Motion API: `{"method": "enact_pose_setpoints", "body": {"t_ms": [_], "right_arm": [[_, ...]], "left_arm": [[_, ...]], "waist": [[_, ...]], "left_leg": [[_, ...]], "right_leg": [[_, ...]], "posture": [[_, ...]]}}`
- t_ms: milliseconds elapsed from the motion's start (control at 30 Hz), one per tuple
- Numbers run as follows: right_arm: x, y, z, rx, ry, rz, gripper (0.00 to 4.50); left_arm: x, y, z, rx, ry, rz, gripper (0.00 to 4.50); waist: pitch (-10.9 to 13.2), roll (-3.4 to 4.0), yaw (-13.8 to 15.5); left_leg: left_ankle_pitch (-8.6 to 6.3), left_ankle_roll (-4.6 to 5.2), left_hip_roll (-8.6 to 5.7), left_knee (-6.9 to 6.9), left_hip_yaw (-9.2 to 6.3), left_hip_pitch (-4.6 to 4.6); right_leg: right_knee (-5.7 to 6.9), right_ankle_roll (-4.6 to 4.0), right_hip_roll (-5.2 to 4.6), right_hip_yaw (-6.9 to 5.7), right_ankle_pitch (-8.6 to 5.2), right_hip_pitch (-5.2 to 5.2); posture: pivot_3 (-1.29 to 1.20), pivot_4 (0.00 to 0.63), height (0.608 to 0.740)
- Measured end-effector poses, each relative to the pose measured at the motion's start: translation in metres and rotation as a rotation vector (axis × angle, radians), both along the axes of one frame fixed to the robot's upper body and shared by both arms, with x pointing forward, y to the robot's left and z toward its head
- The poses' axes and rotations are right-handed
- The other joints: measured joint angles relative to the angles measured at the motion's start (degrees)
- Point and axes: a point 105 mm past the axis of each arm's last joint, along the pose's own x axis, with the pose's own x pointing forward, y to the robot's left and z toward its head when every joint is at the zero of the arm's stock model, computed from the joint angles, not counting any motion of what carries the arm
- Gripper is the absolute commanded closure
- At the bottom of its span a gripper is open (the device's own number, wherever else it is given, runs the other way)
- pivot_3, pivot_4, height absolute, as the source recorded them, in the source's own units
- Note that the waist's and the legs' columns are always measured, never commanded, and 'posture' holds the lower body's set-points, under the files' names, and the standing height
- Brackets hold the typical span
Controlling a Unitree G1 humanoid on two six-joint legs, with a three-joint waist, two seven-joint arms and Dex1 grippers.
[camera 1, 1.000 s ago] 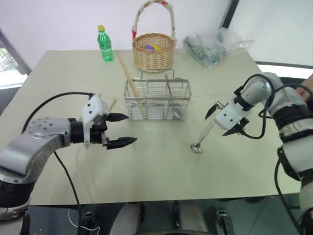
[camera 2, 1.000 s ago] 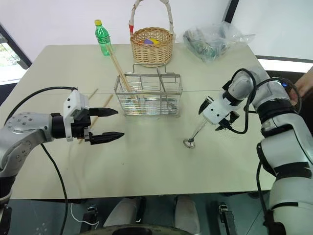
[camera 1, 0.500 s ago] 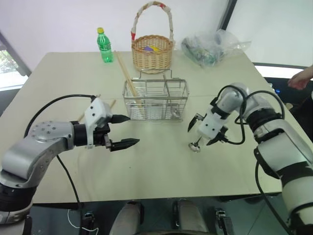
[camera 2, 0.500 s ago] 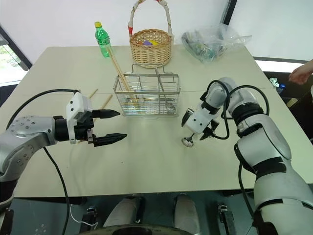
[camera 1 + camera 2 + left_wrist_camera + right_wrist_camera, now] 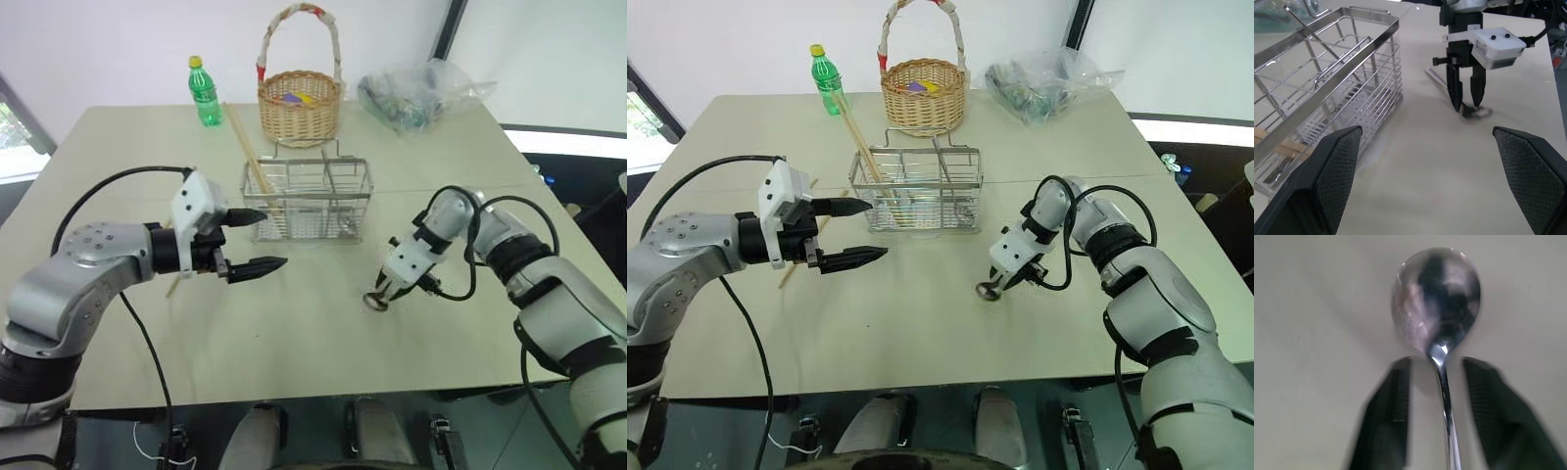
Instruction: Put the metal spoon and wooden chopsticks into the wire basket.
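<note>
The metal spoon [image 5: 374, 302] lies on the table to the right of the wire basket [image 5: 309, 201]. My right gripper [image 5: 384, 291] points down over it. In the right wrist view its fingers [image 5: 1388, 406] stand a little apart on either side of the spoon's neck, below the bowl [image 5: 1436, 298]. The left wrist view shows the same straddle [image 5: 1466, 100]. My left gripper [image 5: 266, 238] hovers open and empty, left of the wire basket. Wooden chopsticks [image 5: 245, 142] lean in the basket's left compartment and stick out at the back left. Another chopstick [image 5: 784, 279] lies on the table, partly hidden behind my left gripper.
At the back of the table stand a round wicker basket [image 5: 299, 98] with a hoop handle, a green bottle [image 5: 204, 93] and a crumpled plastic bag [image 5: 416, 93]. A black cable loops over my left arm.
My right gripper has swung left and down onto the spoon, tipped to point downward, and its fingers have narrowed around the neck. The left gripper has stayed open and nearly still.
</note>
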Motion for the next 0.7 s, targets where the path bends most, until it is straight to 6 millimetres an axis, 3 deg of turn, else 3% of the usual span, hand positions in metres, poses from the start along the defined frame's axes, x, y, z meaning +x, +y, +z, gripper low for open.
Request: {"method": "enact_pose_setpoints", "body": {"t_ms": [500,700], "right_arm": [[0.000,0.002,0.004,0.058,0.003,-0.038,4.47],[-0.009,0.009,0.037,0.272,0.025,-0.134,4.47]], "left_arm": [[0.010,0.003,0.009,-0.002,-0.031,0.022,0.00],[0.017,0.002,0.019,-0.025,-0.061,0.025,0.00]], "waist": [[0.01,0.00,0.42],[0.02,0.02,0.64]], "left_leg": [[0.00,-0.01,-0.02,0.01,0.00,-0.04],[0.00,0.00,-0.01,0.02,-0.03,-0.11]], "right_leg": [[-0.03,0.00,-0.01,0.01,0.01,0.00],[-0.10,0.01,-0.03,0.01,0.01,-0.01]], "posture": [[0.00,0.150,0.674],[0.00,0.150,0.674]]}}
